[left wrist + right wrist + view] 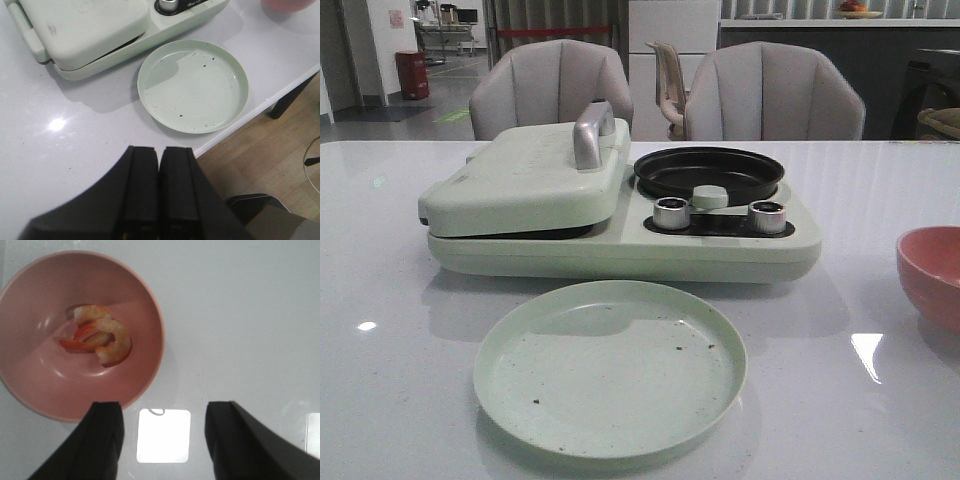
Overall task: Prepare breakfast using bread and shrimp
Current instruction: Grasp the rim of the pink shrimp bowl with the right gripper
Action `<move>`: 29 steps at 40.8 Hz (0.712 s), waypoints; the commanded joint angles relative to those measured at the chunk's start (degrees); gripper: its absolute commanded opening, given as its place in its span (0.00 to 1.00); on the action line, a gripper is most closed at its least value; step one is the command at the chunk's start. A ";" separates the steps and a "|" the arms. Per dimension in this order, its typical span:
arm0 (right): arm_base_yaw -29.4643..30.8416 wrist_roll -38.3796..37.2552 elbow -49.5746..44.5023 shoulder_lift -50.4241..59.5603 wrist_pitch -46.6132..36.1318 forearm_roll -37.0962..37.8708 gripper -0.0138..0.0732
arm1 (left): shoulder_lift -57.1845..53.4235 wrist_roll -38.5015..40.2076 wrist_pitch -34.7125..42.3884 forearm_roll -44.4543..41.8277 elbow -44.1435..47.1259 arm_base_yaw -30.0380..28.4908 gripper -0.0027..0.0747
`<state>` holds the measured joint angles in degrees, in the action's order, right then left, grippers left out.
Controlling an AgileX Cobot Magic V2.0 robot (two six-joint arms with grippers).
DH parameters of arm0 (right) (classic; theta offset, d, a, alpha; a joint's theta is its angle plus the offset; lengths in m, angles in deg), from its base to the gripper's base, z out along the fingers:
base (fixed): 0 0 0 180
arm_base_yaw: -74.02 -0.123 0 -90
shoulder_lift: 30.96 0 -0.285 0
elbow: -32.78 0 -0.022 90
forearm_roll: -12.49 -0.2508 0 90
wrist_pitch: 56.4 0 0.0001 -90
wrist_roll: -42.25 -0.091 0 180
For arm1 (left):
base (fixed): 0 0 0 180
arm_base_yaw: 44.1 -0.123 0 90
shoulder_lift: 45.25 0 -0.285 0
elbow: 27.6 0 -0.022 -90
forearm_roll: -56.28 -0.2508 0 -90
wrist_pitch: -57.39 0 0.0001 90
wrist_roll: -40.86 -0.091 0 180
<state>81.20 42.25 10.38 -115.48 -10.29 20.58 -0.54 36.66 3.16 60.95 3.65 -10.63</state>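
Shrimp (100, 335) in pink bowl (135, 385), green plate (610, 368) bare.
Left gripper (159, 195) jaws clenched on nothing; right gripper (164, 440) jaws spread above table (240, 315).

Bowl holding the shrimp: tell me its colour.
Pink; the bowl shows best in the right wrist view, with orange-and-white shrimp inside.

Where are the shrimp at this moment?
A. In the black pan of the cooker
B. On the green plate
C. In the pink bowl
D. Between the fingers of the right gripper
C. The right wrist view shows the shrimp lying inside the pink bowl, while the right gripper is open and empty and the green plate carries only crumbs.
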 commanded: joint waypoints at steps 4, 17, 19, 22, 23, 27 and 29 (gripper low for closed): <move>0.44 0.39 4.12 -5.52 -6.60 1.18 0.69 | -0.12 0.49 4.08 0.33 -1.47 0.28 0.16; 0.44 0.39 10.14 -18.03 -8.04 1.04 0.58 | -0.12 0.49 4.08 0.33 -1.47 0.28 0.16; 0.44 0.39 11.14 -19.60 -7.71 1.04 0.58 | -0.12 0.49 4.08 0.33 -1.47 0.28 0.16; 0.44 0.39 12.55 -21.53 -7.03 1.28 0.58 | -0.12 0.49 4.08 0.33 -1.47 0.28 0.16; 0.44 0.39 12.93 -22.07 -6.73 1.43 0.58 | -0.12 0.49 4.08 0.33 -1.47 0.28 0.16; 0.44 0.64 14.22 -23.76 -6.10 1.56 0.58 | -0.12 0.49 4.08 0.33 -1.47 0.28 0.16; 0.44 1.26 14.41 -24.10 -6.03 1.56 0.58 | -0.12 0.49 4.08 0.33 -1.47 0.28 0.16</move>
<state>81.20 42.25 22.57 -141.55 -15.72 21.07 -0.54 36.66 3.16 60.95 3.65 -10.63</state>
